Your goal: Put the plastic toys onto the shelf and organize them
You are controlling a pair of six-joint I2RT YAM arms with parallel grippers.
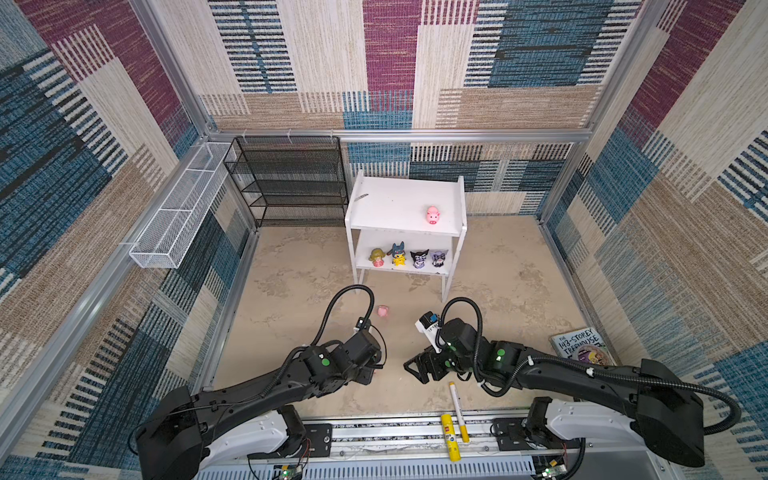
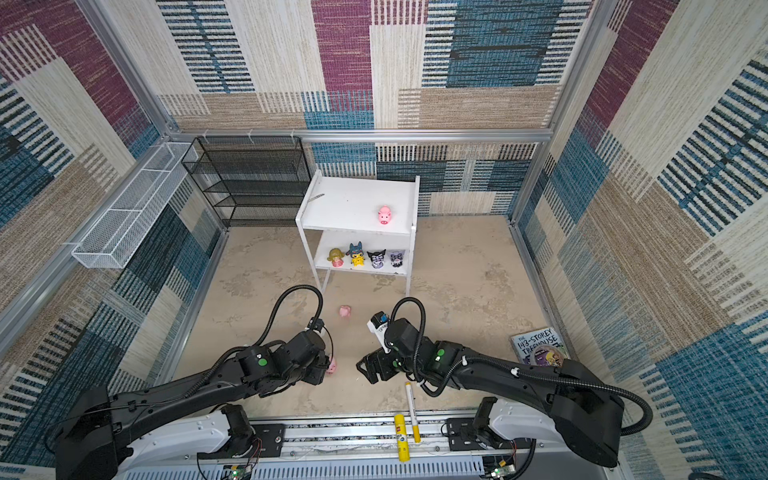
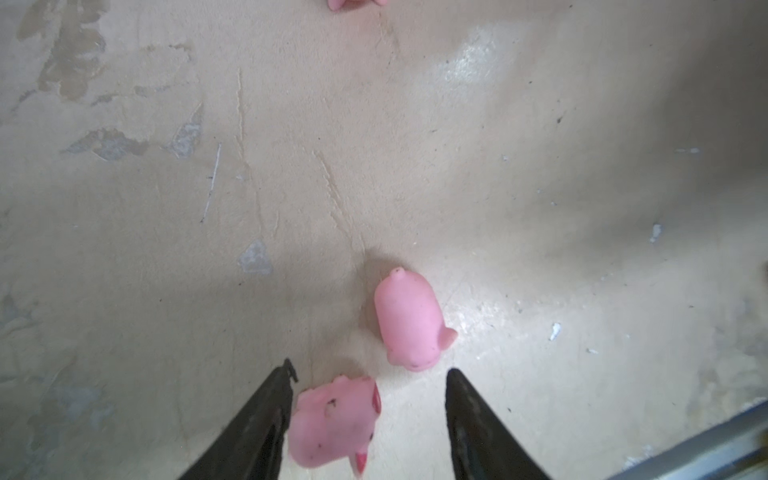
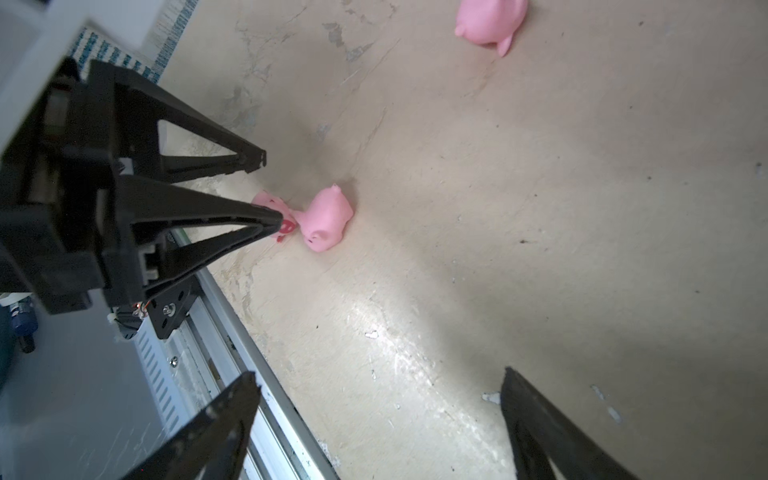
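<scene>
We see our left claw [image 3: 370, 372] spread around a toppled pink pig [image 3: 332, 424], a second pig [image 3: 409, 320] crowding beside, right claw [image 4: 379, 375] wide apart.

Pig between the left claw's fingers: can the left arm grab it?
Probably yes. That pig lies between the open fingers of the left gripper. A second pig lies just past the fingertips, not between them, though it might get nudged.
</scene>
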